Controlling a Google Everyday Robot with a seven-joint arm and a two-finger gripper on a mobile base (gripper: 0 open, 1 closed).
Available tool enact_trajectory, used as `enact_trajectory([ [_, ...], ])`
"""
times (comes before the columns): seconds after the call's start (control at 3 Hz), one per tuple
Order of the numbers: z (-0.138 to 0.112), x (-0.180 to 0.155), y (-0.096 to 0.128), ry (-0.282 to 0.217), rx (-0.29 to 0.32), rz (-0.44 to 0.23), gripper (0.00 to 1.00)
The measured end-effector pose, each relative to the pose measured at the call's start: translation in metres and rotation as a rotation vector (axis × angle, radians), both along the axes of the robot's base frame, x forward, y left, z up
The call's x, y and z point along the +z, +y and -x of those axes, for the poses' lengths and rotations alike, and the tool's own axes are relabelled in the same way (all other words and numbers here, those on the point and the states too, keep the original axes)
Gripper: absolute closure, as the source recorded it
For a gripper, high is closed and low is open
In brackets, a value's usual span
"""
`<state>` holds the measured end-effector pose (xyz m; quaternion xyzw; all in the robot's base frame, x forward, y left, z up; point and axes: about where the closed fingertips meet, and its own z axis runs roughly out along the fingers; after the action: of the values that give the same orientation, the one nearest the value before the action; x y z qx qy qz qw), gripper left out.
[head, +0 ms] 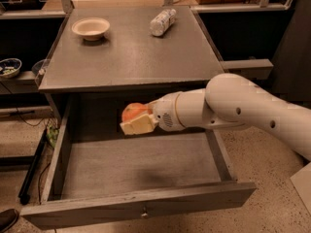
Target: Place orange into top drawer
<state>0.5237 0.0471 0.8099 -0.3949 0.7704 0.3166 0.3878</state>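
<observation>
The orange (132, 111) is a small round orange-red fruit held in my gripper (136, 120), whose cream fingers (138, 125) are shut on it. The gripper hangs over the back middle of the open top drawer (136, 166), above its floor and just below the tabletop's front edge. The drawer is pulled fully out; its front panel carries a small round knob (144, 209). My white arm (243, 110) comes in from the right.
On the grey tabletop (131, 52) stand a cream bowl (90, 28) at the back left and a clear plastic bottle (162, 21) lying at the back right. A dark shelf with a small dish (8, 67) is to the left.
</observation>
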Motion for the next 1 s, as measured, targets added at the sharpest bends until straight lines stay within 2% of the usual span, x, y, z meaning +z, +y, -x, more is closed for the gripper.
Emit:
enact_trajectory([
  [0.33, 0.0, -0.016, -0.006, 0.032, -0.026, 0.033, 1.0],
  [0.67, 0.0, -0.032, -0.013, 0.067, -0.055, 0.034, 1.0],
  [1.0, 0.001, -0.035, -0.012, 0.068, -0.059, 0.048, 1.0],
])
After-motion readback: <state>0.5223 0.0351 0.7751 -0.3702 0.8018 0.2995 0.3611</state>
